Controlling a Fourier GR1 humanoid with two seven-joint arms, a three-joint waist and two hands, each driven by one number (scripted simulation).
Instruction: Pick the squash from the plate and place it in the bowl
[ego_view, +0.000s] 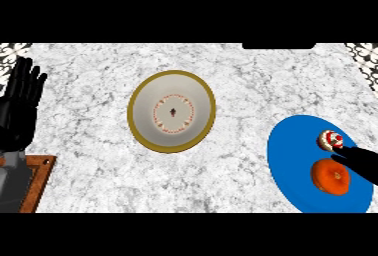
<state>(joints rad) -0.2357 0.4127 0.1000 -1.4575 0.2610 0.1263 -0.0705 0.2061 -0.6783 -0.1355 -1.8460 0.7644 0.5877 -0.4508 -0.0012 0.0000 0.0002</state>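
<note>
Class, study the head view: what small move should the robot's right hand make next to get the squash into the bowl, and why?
Probably lower the right hand onto the orange squash and curl its fingers round it. The squash lies on the blue plate beside a small red-and-white item, not yet held; the bowl sits apart, further left. The left hand rests open at the left edge.

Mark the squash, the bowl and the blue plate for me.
squash (330, 176): head view, middle of its orange top.
bowl (147, 95): head view, pale inner wall, upper left.
blue plate (291, 150): head view, bare blue part left of the squash.
</note>
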